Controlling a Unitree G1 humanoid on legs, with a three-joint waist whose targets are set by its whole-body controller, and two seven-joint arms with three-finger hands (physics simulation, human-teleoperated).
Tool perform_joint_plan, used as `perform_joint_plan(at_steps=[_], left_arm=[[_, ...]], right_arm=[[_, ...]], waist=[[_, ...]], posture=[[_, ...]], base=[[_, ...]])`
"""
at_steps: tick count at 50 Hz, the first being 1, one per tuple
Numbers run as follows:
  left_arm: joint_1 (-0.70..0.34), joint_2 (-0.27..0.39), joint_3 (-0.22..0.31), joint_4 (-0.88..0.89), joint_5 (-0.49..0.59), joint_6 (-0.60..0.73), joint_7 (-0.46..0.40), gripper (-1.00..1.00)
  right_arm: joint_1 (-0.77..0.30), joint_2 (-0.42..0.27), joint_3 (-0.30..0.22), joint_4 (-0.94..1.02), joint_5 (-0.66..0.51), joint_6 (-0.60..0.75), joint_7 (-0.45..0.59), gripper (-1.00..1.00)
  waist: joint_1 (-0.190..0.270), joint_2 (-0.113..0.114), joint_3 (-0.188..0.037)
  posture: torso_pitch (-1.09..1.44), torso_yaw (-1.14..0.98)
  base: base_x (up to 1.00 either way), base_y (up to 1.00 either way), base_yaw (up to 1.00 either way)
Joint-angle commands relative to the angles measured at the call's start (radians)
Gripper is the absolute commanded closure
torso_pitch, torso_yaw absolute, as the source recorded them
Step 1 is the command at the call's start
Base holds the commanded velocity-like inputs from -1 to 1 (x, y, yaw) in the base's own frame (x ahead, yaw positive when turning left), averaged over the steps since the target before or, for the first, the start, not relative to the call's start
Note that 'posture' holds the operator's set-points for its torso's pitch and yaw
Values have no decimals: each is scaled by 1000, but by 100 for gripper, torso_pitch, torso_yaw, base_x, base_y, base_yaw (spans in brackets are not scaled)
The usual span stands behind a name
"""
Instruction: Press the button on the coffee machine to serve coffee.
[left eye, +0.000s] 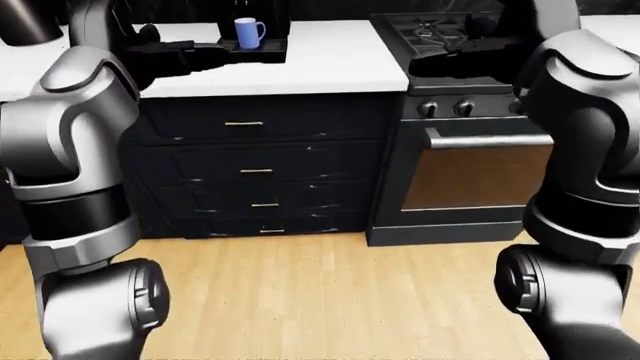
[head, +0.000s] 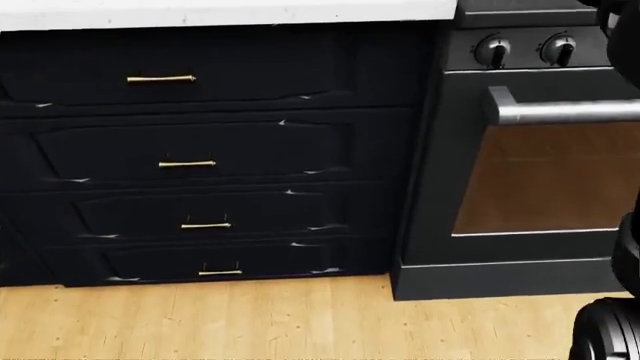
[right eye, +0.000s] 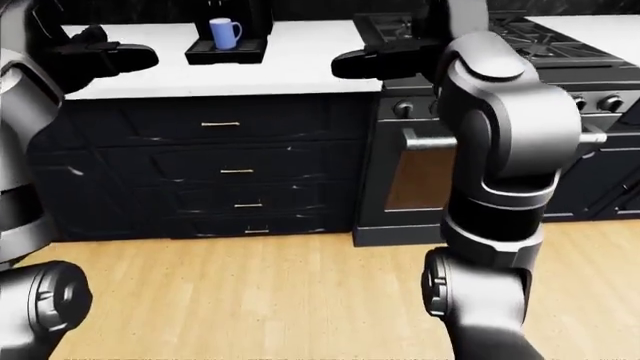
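Blue mug (right eye: 224, 32) under coffee machine (right eye: 229, 19), both hands' fingers (right eye: 360, 63) extended, released.

Coffee machine (right eye: 228, 30): black, standing on the white worktop (right eye: 300, 64), top cut off by the view's upper edge.
Mug (right eye: 224, 32): blue, upright on the machine's tray.
Button: cannot tell.

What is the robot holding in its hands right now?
Nothing. The left hand and the right hand are both raised with empty fingers, and the blue mug sits untouched on the coffee machine.
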Motion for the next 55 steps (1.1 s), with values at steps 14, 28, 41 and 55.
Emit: perform_joint_plan(at_steps=[14, 28, 41, 55], left_arm=[[-102, 44, 2, 5, 16, -25, -22, -100], [-95, 60, 11, -13, 10, -6, -22, -100], [-96, 62, 12, -4, 7, -16, -15, -100], [-85, 68, 18, -27, -8, -1, -6, -100]], right_arm=[[-102, -57, -24, -4, 32, 1, 8, -100], [-97, -64, -26, 4, 57, -8, -8, -100], [-107, -61, -20, 7, 58, 4, -10, -100], [-113, -58, -16, 15, 53, 6, -6, -100]], waist=[[-4, 0, -19], [-16, 55, -14], [16, -40, -30], [-3, 9, -34]], posture=[[0, 0], [0, 0], [0, 0], [0, 0]], base=[[8, 0, 0], [35, 0, 0], [34, 3, 0], [23, 27, 0]])
